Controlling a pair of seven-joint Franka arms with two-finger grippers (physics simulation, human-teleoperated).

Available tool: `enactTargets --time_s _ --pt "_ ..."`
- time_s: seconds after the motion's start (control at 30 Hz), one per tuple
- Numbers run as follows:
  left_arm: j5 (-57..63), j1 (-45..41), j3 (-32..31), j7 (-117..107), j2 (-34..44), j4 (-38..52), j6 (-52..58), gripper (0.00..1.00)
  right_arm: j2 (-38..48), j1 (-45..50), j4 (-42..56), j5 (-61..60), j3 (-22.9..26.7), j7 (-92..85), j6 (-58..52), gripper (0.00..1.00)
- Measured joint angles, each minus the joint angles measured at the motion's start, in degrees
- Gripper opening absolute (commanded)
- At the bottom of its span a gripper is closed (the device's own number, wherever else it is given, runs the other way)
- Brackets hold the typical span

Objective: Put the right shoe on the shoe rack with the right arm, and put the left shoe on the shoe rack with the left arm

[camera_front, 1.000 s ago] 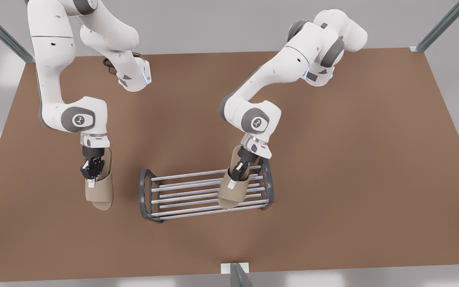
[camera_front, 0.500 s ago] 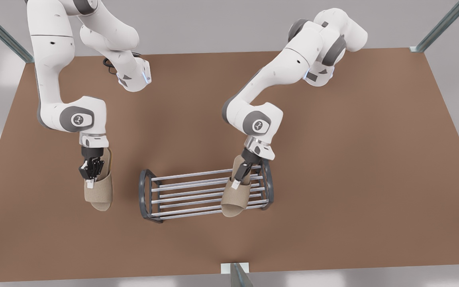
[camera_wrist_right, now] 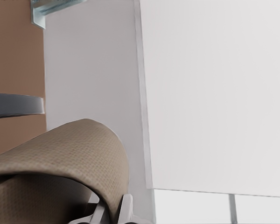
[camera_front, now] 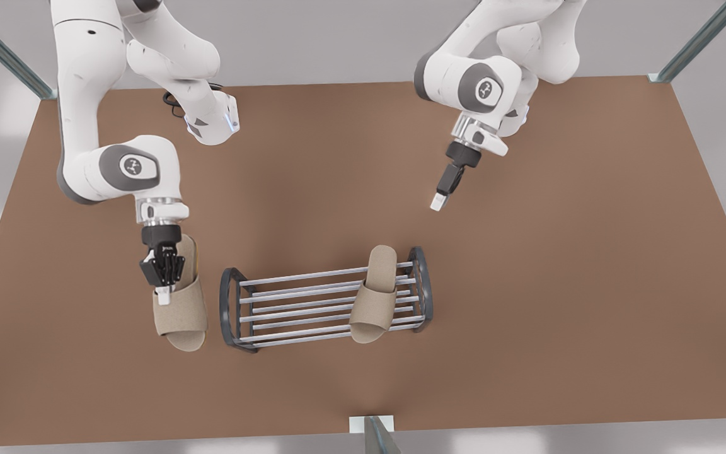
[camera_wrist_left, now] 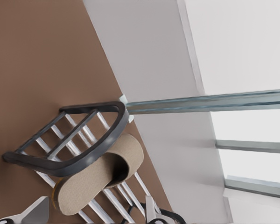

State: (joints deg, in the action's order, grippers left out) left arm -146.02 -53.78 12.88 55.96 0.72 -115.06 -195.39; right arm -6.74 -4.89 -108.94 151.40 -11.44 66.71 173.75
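Note:
The shoe rack [camera_front: 230, 306] stands mid-table, silver bars between dark arched end frames. A tan slipper, the left shoe [camera_front: 375, 296], lies across the bars near the end at the front view's right. My left gripper [camera_front: 438, 202] hangs open well above and behind it. In the left wrist view its spread fingers [camera_wrist_left: 36, 210] frame the rack [camera_wrist_left: 84, 161] and that slipper [camera_wrist_left: 93, 179]. My right gripper [camera_front: 162, 293] is shut on the right shoe [camera_front: 181, 312], just off the rack's other end. The right wrist view has the slipper's strap [camera_wrist_right: 60, 154] close up between the fingertips [camera_wrist_right: 125, 207].
The brown table [camera_front: 527, 284] stretches wide around the rack. Metal frame posts stand at the far corners [camera_front: 697, 44] and at the middle of the near edge [camera_front: 375, 435]. Both arm bases are at the far side.
My left gripper let go of the slipper on the rack and pulled up and away toward the far side. My right gripper carried its slipper a little closer to the rack.

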Motion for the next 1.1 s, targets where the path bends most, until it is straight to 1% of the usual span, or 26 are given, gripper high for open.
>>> enactTargets --time_s 0.1,0.13,0.2,0.23,0.27,0.3,0.33,0.37,0.43,0.5,0.53,0.6,0.67,0.7,0.73,0.8,0.83,0.87,0.9,0.93,1.1 --pt "6.56 -6.79 11.61 2.46 -0.24 -7.51 11.81 1.00 -0.36 0.06 0.57 -0.08 -0.53 0.99 0.57 0.21" --pt "11.75 -10.42 17.15 2.70 -0.75 -9.68 17.38 1.00 -0.91 1.02 1.09 -0.13 -0.63 1.29 0.67 0.21" --pt "27.08 -12.03 23.26 1.69 -2.91 -10.55 28.85 1.00 -1.66 4.18 1.88 -0.90 -0.74 1.85 0.82 0.21" --pt "36.01 -11.30 26.37 0.62 -5.16 -8.50 34.68 1.00 -2.02 5.92 2.11 -1.50 -0.78 2.11 0.87 0.21" --pt "45.19 -6.83 28.88 -0.69 -8.19 -4.93 40.64 1.00 -2.26 7.38 2.22 -2.25 -0.92 2.34 0.92 0.21" --pt "54.50 0.51 31.10 -2.23 -11.91 0.35 46.84 1.00 -2.40 8.48 2.26 -2.89 -1.17 2.56 0.96 0.21" --pt "63.41 6.10 32.98 -3.89 -15.57 6.40 53.17 1.00 -2.54 9.16 2.36 -3.79 -1.49 2.75 0.98 0.21" --pt "71.62 8.41 34.22 -5.54 -18.65 11.84 59.25 1.00 -2.67 9.58 2.42 -4.56 -1.81 2.92 0.99 0.21" --pt "87.83 9.38 35.19 -8.70 -23.20 21.35 70.89 1.00 -3.20 10.13 2.47 -5.61 -2.10 3.26 1.00 0.21" --pt "101.48 9.76 35.41 -11.50 -28.70 31.50 82.75 1.00 -4.01 11.18 2.36 -6.32 -2.13 3.56 0.68 0.21" --pt "107.62 9.84 35.23 -12.72 -30.18 34.99 88.38 1.00 -4.69 11.93 2.29 -6.58 -2.13 3.70 0.38 0.21" --pt "118.46 9.53 34.93 -14.43 -31.34 38.60 98.13 1.00 -6.67 14.07 2.40 -7.07 -2.14 3.95 -1.10 0.21" --pt "124.94 9.24 34.72 -15.87 -31.53 40.36 105.22 1.00 -8.00 15.94 2.49 -8.02 -2.16 4.16 -2.59 0.21" --pt "127.06 9.50 33.72 -16.69 -30.99 41.30 107.95 1.00 -8.78 16.52 2.53 -8.38 -2.16 4.25 -3.44 0.21" --pt "129.02 13.10 28.06 -17.90 -28.57 41.81 110.18 1.00 -9.70 16.98 2.85 -8.69 -2.14 4.33 -4.36 0.21" --pt "135.26 27.34 7.41 -21.28 -22.60 41.58 112.67 1.00 -11.01 17.67 3.38 -9.42 -1.86 4.47 -5.81 0.21" --pt "137.73 33.33 -0.17 -23.24 -19.37 39.39 112.71 1.00 -11.53 17.83 3.69 -9.61 -1.36 4.52 -6.40 0.21" --pt "140.00 37.69 -5.13 -25.26 -16.54 36.90 112.29 1.00 -12.16 17.81 4.11 -9.73 -0.89 4.58 -6.97 0.21" --pt "141.83 40.18 -8.02 -27.29 -14.89 35.49 111.89 1.00 -13.25 18.10 4.43 -9.83 -0.64 4.64 -7.77 0.21" --pt "143.22 41.42 -9.62 -29.29 -14.05 34.75 111.53 1.00 -14.09 18.49 4.77 -9.91 -0.34 4.69 -8.49 0.21" --pt "145.97 42.77 -11.32 -40.82 -13.57 31.14 107.75 1.00 -15.75 18.94 6.50 -10.09 0.20 4.88 -10.75 0.21"
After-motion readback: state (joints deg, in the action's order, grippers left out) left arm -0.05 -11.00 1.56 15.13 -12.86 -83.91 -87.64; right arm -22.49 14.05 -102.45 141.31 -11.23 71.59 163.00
